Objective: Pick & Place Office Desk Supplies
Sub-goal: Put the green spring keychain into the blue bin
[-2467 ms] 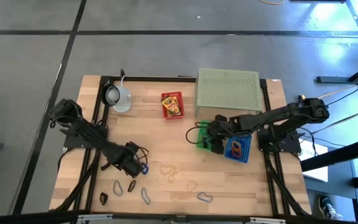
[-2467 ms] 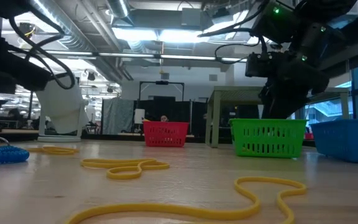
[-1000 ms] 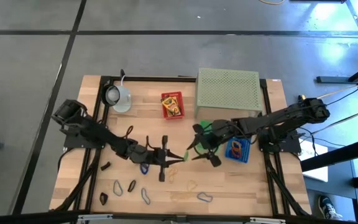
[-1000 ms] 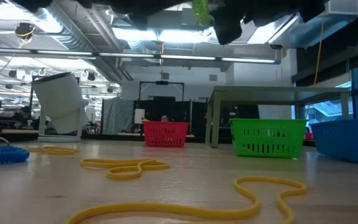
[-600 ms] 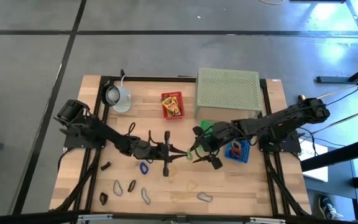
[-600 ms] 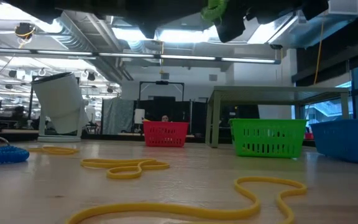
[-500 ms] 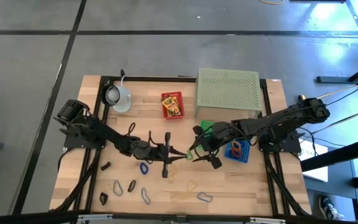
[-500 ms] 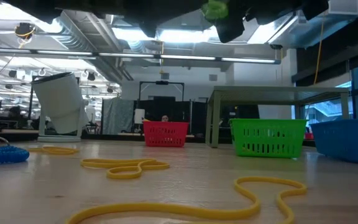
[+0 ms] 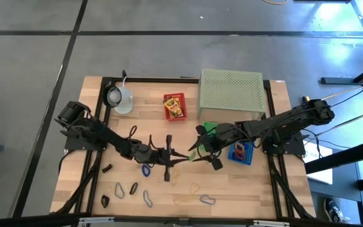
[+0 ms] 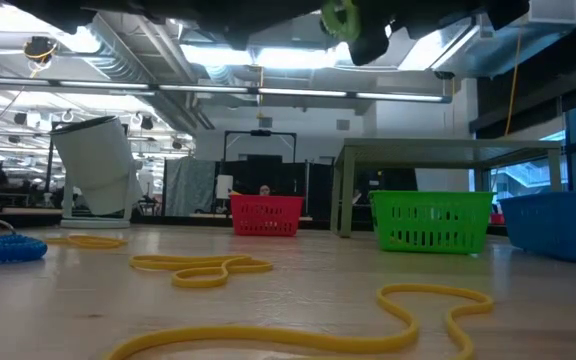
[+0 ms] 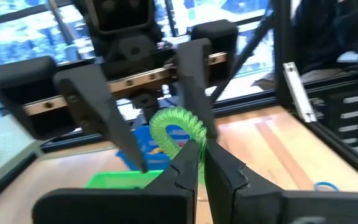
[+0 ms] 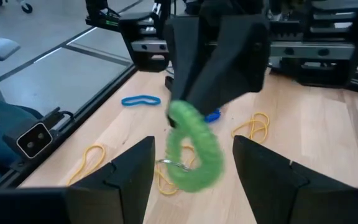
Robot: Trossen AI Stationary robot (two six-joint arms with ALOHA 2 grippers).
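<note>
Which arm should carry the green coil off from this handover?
Right. The left gripper is shut on the green coil, while the right gripper stands open on either side of it, gripping nothing.

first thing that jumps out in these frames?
The two arms meeting mid-table over a green coiled loop: the left gripper has its jaws shut on it, while the right gripper faces it with jaws open on either side. Next, the loose yellow rubber bands sprawled on the wood below, and the pale green perforated stand at the back.
</note>
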